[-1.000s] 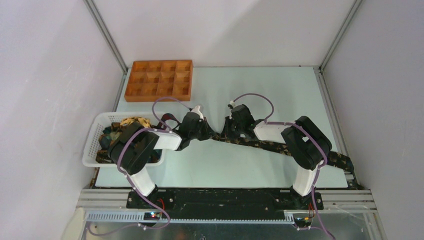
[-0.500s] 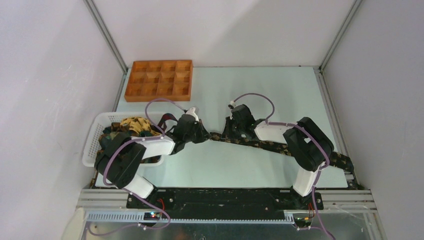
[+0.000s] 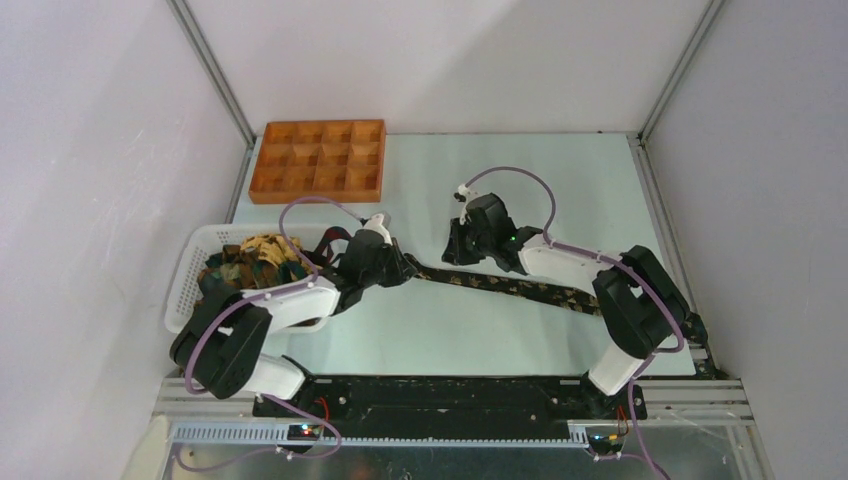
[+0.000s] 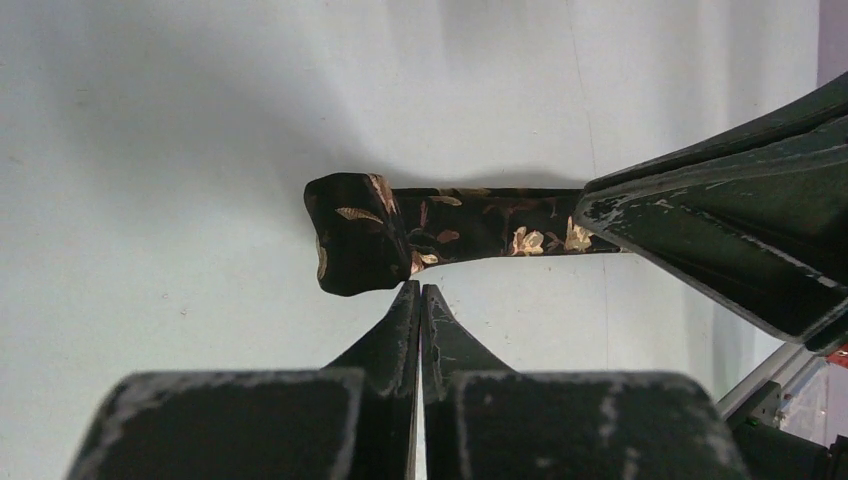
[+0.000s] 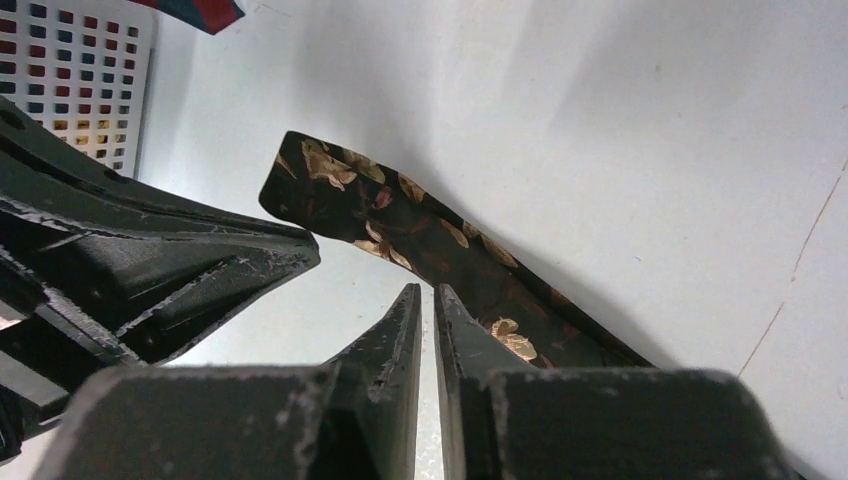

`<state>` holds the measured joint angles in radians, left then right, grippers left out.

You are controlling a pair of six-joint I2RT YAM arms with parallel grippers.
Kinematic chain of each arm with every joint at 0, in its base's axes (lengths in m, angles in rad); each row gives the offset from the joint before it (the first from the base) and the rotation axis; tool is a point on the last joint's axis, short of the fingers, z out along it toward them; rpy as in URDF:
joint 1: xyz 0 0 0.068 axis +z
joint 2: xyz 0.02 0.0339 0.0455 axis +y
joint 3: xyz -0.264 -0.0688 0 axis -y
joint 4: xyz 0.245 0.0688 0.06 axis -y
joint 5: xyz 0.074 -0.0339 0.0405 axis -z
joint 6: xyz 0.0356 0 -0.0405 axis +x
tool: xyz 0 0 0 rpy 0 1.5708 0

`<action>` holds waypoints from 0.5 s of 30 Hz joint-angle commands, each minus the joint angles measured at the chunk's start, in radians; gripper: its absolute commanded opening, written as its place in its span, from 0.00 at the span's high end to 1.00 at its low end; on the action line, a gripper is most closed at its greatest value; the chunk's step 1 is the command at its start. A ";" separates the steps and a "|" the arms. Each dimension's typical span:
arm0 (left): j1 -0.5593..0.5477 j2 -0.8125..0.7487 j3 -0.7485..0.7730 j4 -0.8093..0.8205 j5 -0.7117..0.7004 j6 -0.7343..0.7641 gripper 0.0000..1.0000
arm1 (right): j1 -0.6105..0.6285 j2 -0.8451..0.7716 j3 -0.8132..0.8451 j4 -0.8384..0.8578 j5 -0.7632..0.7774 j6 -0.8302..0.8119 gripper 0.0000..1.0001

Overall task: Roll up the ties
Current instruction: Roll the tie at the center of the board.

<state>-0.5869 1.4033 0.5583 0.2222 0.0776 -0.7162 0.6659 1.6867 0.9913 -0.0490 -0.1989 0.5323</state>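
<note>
The top camera sits high behind the arm bases (they fill the bottom of its frame) and looks down on the whole table (image 3: 560, 180) from far. The left wrist camera looks along the left gripper (image 4: 420, 292), very close to the surface. The right wrist camera looks along the right gripper (image 5: 427, 292) likewise. Both wrist views share the folded end of one tie (image 4: 355, 235), seen from opposite sides.
</note>
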 commanded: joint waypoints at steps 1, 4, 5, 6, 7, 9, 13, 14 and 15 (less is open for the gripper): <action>-0.001 -0.023 0.029 -0.017 -0.034 0.037 1.00 | -0.002 -0.043 0.044 -0.030 0.028 -0.053 0.88; 0.001 -0.030 0.030 -0.021 -0.033 0.038 1.00 | 0.000 -0.041 0.044 -0.023 0.021 -0.047 0.87; 0.000 -0.041 0.028 -0.023 -0.036 0.038 1.00 | 0.000 -0.039 0.044 -0.022 0.017 -0.044 0.87; 0.000 -0.049 0.026 -0.029 -0.042 0.040 1.00 | -0.001 -0.029 0.044 -0.014 0.015 -0.038 0.88; 0.001 -0.068 0.024 -0.033 -0.046 0.041 1.00 | 0.000 -0.024 0.043 -0.010 0.006 -0.034 0.88; 0.004 -0.098 0.023 -0.045 -0.052 0.045 1.00 | 0.001 0.005 0.062 -0.013 -0.011 -0.022 0.93; 0.014 -0.173 0.018 -0.059 -0.048 0.053 1.00 | 0.017 0.049 0.077 0.003 -0.049 -0.002 0.99; 0.018 -0.184 0.015 -0.058 -0.045 0.053 1.00 | 0.020 0.060 0.078 0.012 -0.052 0.003 1.00; 0.021 -0.207 0.014 -0.057 -0.045 0.053 1.00 | 0.027 0.065 0.079 0.016 -0.060 0.006 1.00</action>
<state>-0.5808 1.2839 0.5587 0.1566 0.0505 -0.6949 0.6701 1.7214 1.0298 -0.0715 -0.2180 0.5167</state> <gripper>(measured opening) 0.003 0.009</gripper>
